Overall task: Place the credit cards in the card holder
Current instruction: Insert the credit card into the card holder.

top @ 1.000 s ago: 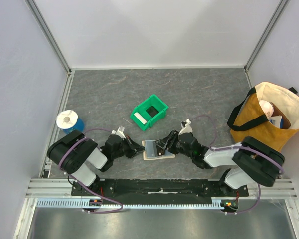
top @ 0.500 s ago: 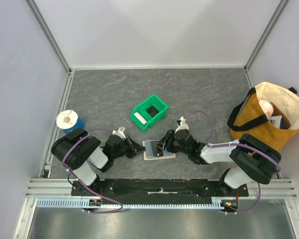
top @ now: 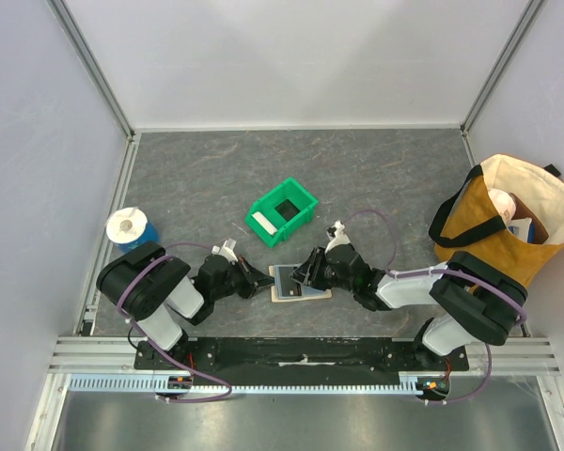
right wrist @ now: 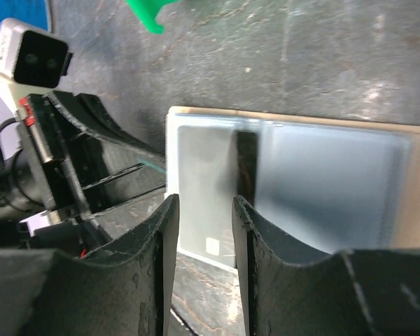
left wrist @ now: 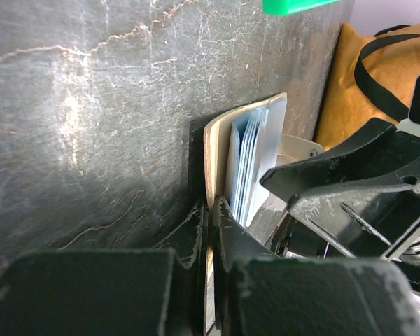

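Overhead looks down; close wrist views share card holder [left wrist: 211,157]

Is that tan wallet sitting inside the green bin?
No, the card holder lies on the grey table nearer the arms, apart from the green bin.

Likely lab: aluminium-framed white enclosure [top: 94,70]

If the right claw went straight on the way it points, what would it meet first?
Probably the light blue card in the open card holder; the left claw lies just beyond.
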Robot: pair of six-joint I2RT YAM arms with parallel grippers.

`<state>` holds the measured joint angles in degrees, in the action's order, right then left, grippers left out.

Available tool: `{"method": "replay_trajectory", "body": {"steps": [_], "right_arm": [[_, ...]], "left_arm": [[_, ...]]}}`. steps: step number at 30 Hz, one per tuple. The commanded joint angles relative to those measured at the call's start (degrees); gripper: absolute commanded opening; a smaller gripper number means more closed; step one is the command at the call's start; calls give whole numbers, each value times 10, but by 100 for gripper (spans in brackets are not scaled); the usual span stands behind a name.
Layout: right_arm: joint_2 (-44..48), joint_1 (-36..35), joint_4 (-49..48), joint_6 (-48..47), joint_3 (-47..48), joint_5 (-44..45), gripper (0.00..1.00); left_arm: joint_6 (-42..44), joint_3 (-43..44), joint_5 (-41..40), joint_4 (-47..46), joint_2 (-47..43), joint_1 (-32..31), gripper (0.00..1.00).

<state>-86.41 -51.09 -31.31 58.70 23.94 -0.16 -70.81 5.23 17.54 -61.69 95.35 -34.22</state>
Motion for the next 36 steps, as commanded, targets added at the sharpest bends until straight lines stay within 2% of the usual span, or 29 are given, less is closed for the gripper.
{"method": "replay_trajectory", "body": {"steps": [1,5,7,12,15,30,34,36], "right_arm": [[4,-4,-57,9,8,-43,42],[-24,-4,-113,30,2,-71,41],[-20,-4,-102,27,2,-60,40],[39,-3,28,-28,15,27,45],[53,-4,70,-37,15,55,48],[-33,-6,5,-30,34,-25,50],[-28,-9,-22,-30,32,-34,45],[-19,-9,-26,-35,31,-32,38]], "left_arm": [[25,-44,-29,134,32,-6,2],[25,-43,-27,133,33,-4,2],[26,-45,-28,131,32,-5,2],[27,-49,-30,131,26,-5,2],[27,-45,-27,129,31,-4,2],[30,-46,-22,119,35,-5,2],[31,-45,-22,117,37,-5,2],[31,-45,-21,116,39,-4,2]]}}
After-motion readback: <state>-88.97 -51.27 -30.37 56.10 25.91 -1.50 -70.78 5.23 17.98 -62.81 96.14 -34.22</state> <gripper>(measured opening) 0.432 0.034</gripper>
